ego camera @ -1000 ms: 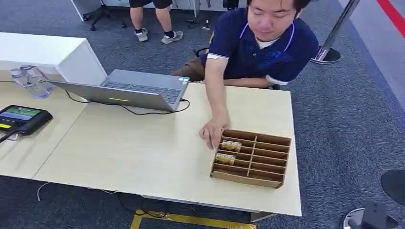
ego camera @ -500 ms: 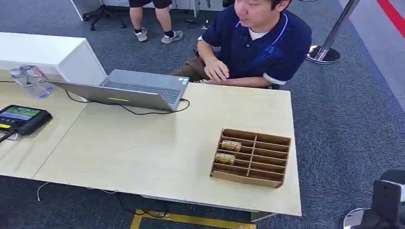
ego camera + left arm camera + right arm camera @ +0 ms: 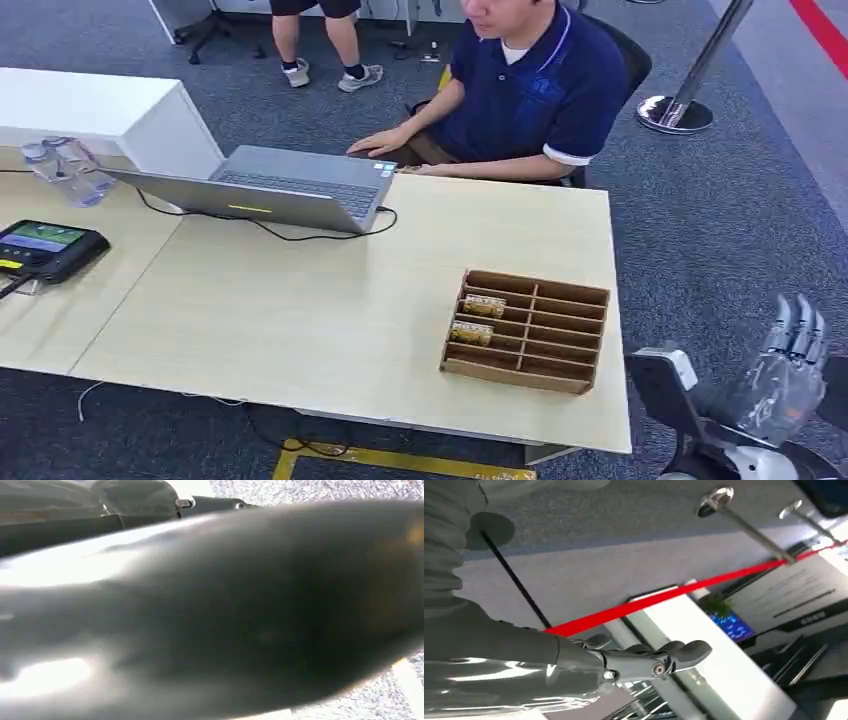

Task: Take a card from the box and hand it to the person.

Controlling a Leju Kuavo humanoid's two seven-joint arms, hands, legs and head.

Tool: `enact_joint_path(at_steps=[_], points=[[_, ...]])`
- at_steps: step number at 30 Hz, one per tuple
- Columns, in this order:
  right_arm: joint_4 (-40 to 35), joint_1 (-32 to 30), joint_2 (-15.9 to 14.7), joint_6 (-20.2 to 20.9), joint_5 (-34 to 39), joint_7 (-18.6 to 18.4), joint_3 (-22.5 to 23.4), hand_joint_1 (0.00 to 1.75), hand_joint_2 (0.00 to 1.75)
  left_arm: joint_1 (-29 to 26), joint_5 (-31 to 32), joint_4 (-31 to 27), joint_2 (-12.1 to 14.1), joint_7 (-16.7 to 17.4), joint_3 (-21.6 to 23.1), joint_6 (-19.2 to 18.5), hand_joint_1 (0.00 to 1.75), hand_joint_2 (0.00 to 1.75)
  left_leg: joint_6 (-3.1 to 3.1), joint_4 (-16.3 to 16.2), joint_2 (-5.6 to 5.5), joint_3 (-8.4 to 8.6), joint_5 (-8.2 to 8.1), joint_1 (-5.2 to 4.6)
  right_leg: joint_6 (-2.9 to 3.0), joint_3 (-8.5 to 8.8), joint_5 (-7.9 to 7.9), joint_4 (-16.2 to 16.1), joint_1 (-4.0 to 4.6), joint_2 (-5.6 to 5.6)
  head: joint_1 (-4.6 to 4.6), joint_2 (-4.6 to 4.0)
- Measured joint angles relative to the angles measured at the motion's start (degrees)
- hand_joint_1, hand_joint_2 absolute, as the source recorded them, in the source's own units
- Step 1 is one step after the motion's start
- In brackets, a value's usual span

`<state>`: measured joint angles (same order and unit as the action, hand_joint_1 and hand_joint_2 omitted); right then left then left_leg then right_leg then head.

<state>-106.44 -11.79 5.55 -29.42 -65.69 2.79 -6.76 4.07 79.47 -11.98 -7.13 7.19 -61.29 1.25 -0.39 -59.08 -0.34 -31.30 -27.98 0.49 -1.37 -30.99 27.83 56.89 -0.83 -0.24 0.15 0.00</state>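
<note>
On the table's near right corner sits the box (image 3: 527, 330), two cards (image 3: 484, 306) in its left slots. You're at approach: nothing picked yet. R hand (image 3: 785, 375) is off the table edge, well right of the box, fingers straight and apart, holding nothing. Next: bring it up, over the cards, pinch one. L hand: can't tell.

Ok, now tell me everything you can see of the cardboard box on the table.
The box is a low, open-topped tray of brown cardboard, split by a middle wall and cross slats into two columns of narrow slots. It lies flat near the right end of the pale wooden table, close to its front edge. Two cards with yellowish print sit in slots of the left column; the other slots look empty. Nothing touches it but the table; the right hand is raised beyond the table's end, holding nothing.
</note>
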Motion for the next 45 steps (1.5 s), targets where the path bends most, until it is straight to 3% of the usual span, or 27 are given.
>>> enact_joint_path(at_steps=[3,6,9,10,14,18,22,24,26,31,33,35,36,43,45], points=[[0.3,1.1,-0.5,3.1,-5.0,-3.3,-4.5,0.00,1.75,0.1,0.3,0.0,0.0,0.0,0.0,-0.1,0.00,0.00,0.00,0.0,0.02,-0.04,0.00,0.00,0.00,-0.01,0.00,0.0,0.00,0.01,0.00,0.00],[0.7,2.0,-0.7,3.7,-6.7,-4.2,-7.6,0.00,1.75,0.0,0.3,0.0,0.0,0.0,0.0,-0.3,0.00,0.00,0.01,0.0,-0.01,0.02,0.00,0.00,0.00,-0.01,0.00,0.0,0.00,-0.01,0.02,0.00],[1.2,2.7,-1.2,4.3,-7.2,-4.9,-9.5,0.03,1.75,0.0,0.3,0.0,0.0,0.2,0.0,-0.4,0.00,0.00,0.00,0.0,0.00,-0.07,0.00,-0.01,0.00,-0.01,0.00,0.0,-0.01,0.00,0.00,0.00],[1.5,3.2,-1.4,4.6,-7.3,-5.2,-10.2,0.12,1.75,0.1,0.3,0.0,0.0,0.3,0.0,-0.4,0.00,0.00,0.01,0.0,0.01,-0.06,0.00,-0.01,0.00,-0.01,0.00,0.0,-0.01,0.00,0.02,0.00],[3.6,5.5,-2.4,6.2,-8.2,-6.6,-12.8,0.09,1.75,0.1,-0.1,0.0,0.0,0.7,-0.2,-0.4,0.00,0.00,0.01,0.0,0.02,0.00,0.00,-0.01,0.00,-0.01,0.00,0.0,-0.01,0.01,0.02,0.00],[5.8,8.0,-3.5,11.1,-11.9,-10.4,-15.9,0.09,1.75,0.1,-0.1,0.0,-0.2,0.9,-0.6,-0.4,0.00,0.00,0.01,0.0,0.01,0.03,0.01,-0.01,0.00,-0.01,-0.01,0.0,-0.01,0.01,0.02,0.00],[6.7,9.4,-4.2,11.9,-12.5,-11.2,-17.6,0.09,1.75,0.1,-0.1,0.0,-0.2,0.9,-0.6,-0.4,0.00,0.00,0.02,0.0,0.00,0.02,0.03,-0.01,0.00,-0.02,-0.01,0.0,0.00,0.01,0.00,0.00],[7.0,9.7,-4.3,12.0,-12.5,-11.2,-18.0,0.23,1.75,0.1,-0.1,0.0,-0.2,0.9,-0.6,-0.4,0.00,0.00,0.02,0.0,0.00,0.01,0.02,-0.01,0.00,-0.02,-0.01,0.0,-0.01,0.00,0.02,0.00],[7.4,10.0,-4.5,12.7,-13.0,-11.6,-18.4,0.23,1.75,0.1,-0.1,0.0,-0.2,0.9,-0.6,-0.4,0.00,0.00,0.02,0.0,0.00,0.00,0.02,-0.01,0.00,-0.01,-0.01,0.0,-0.01,0.00,0.02,0.00],[9.5,14.6,-7.6,20.1,-17.1,-17.3,-22.2,0.26,1.75,0.1,0.1,0.0,-0.2,0.9,-0.6,-0.5,0.00,0.00,0.04,0.0,0.03,-0.06,0.03,-0.03,-0.02,-0.02,-0.04,0.0,-0.02,0.02,0.02,0.00],[10.5,17.2,-9.3,21.3,-17.1,-18.1,-23.9,0.44,1.75,0.1,0.3,0.0,-0.2,0.8,-0.6,-0.6,0.00,0.00,0.11,0.0,0.03,0.00,0.09,-0.04,-0.03,-0.02,-0.07,0.0,-0.04,0.01,0.02,0.00],[11.5,19.7,-11.0,21.8,-15.9,-17.9,-25.6,0.79,1.75,0.1,0.4,0.0,-0.2,0.8,-0.6,-0.7,0.00,0.00,0.10,0.0,0.02,-0.01,0.12,-0.04,-0.06,-0.02,-0.10,0.0,-0.04,0.01,0.02,0.00],[12.0,20.8,-11.8,22.1,-15.2,-17.8,-26.5,0.87,1.75,0.1,0.4,0.0,-0.2,0.8,-0.6,-0.8,0.00,0.00,0.10,0.0,0.02,-0.01,0.12,-0.04,-0.05,-0.02,-0.10,0.0,-0.04,0.01,0.02,0.00],[14.8,27.0,-14.6,24.1,-13.0,-17.3,-31.5,1.13,1.75,0.1,0.6,0.0,-0.2,0.7,-0.6,-0.9,0.00,0.00,0.09,0.0,0.03,-0.01,0.12,-0.04,-0.05,-0.06,-0.11,0.0,-0.04,0.02,0.02,0.00],[15.5,28.5,-15.0,24.6,-12.5,-17.3,-32.9,1.50,1.75,0.1,0.6,0.0,-0.2,0.8,-0.6,-0.9,0.00,0.00,0.10,0.0,0.01,-0.03,0.12,-0.04,-0.05,-0.06,-0.11,0.0,-0.04,0.01,0.02,0.00]])
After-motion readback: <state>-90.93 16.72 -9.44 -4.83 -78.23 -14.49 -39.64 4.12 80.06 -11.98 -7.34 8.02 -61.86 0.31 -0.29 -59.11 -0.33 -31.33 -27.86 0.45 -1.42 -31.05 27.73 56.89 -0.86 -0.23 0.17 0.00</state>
